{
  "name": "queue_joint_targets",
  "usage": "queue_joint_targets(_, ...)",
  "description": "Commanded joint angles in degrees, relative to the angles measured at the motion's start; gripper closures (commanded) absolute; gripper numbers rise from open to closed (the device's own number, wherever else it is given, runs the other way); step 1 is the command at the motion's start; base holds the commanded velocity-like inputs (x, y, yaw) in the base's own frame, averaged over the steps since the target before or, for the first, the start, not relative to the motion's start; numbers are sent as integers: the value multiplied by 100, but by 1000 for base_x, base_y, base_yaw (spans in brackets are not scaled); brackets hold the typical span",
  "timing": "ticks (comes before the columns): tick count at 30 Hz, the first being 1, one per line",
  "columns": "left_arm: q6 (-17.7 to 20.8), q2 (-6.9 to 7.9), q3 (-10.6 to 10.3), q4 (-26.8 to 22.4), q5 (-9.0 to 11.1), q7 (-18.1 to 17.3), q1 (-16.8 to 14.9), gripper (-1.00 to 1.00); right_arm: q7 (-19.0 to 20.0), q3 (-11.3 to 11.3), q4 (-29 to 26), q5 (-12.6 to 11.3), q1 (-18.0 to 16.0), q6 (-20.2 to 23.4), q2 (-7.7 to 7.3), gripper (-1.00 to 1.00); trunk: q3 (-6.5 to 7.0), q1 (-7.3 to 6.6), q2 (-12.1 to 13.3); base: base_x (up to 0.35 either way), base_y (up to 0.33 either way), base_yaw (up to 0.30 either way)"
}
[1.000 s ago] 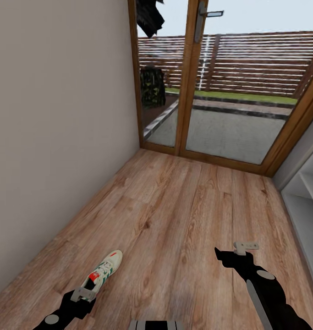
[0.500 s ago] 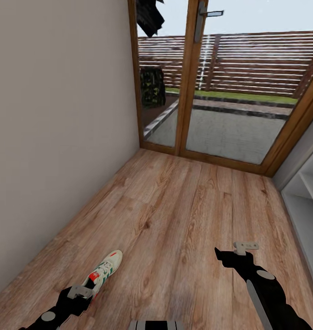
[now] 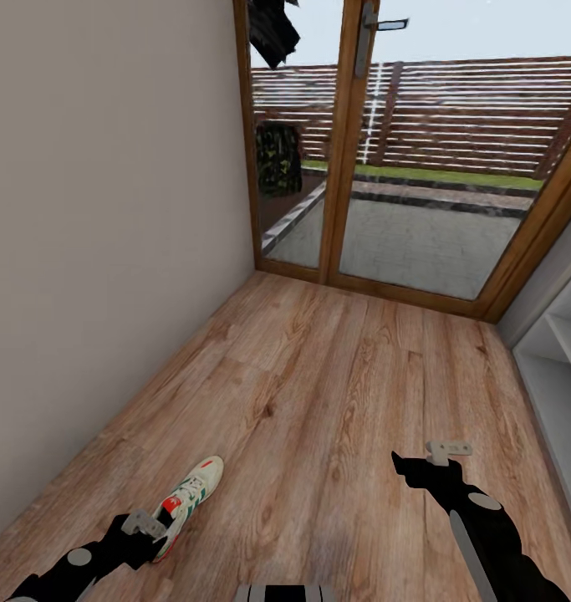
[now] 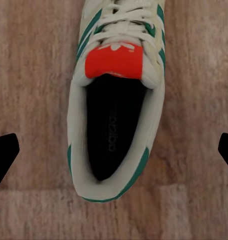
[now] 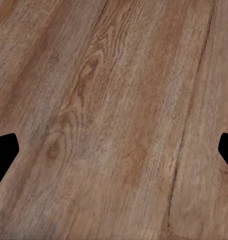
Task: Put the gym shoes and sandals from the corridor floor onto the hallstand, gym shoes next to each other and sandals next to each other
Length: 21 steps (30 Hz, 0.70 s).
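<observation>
Now | 1 gym shoe (image 4: 116, 100) between spread left tool (image 4: 114, 150) fingers | floor (image 5: 119, 110)

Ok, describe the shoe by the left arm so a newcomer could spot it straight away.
Find the blank wall left of the glass door, then look down to the wood floor. The shoe lies under the left gripper: cream, green stripes, red tongue patch.

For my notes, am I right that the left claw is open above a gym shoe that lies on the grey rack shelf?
Not quite: the left claw is open above the gym shoe, but the shoe lies on the corridor floor, not a rack shelf. The left wrist view shows wood planks all round it.
</observation>
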Motion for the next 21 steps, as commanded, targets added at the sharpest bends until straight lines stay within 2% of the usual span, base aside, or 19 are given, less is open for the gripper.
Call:
queue_joint_targets(1, -24, 11, 4, 0, -32, -19, -8, -100, -2, -5, -7, -50, -2, 27, 0, -100, -4, -1, -2, 0, 0, 0)
queue_joint_targets(3, -23, 26, 11, -3, -37, -35, -20, -100, -2, -5, -7, -50, -2, 27, 1, -100, -4, -1, -2, 0, 0, 0)
queue_joint_targets(8, -16, 48, 20, -125, -43, -61, -32, -100, -3, -5, -7, -50, -2, 27, 2, -100, -125, 12, -8, 0, 0, 0)
queue_joint_targets(9, -11, 49, 22, -248, -47, -65, -32, -100, -5, -5, -7, -50, -1, 27, 2, -100, -133, 12, -8, 0, 0, 0)
queue_joint_targets(19, -4, 49, 16, -288, -48, -62, -24, -100, -10, -5, -8, -50, -1, 27, 2, -100, -179, 12, -8, 0, 0, 0)
queue_joint_targets(21, -4, 52, 21, -296, -46, -59, -23, -100, -10, -5, -11, -50, -2, 27, 0, -100, -225, 17, -11, 0, 0, 0)
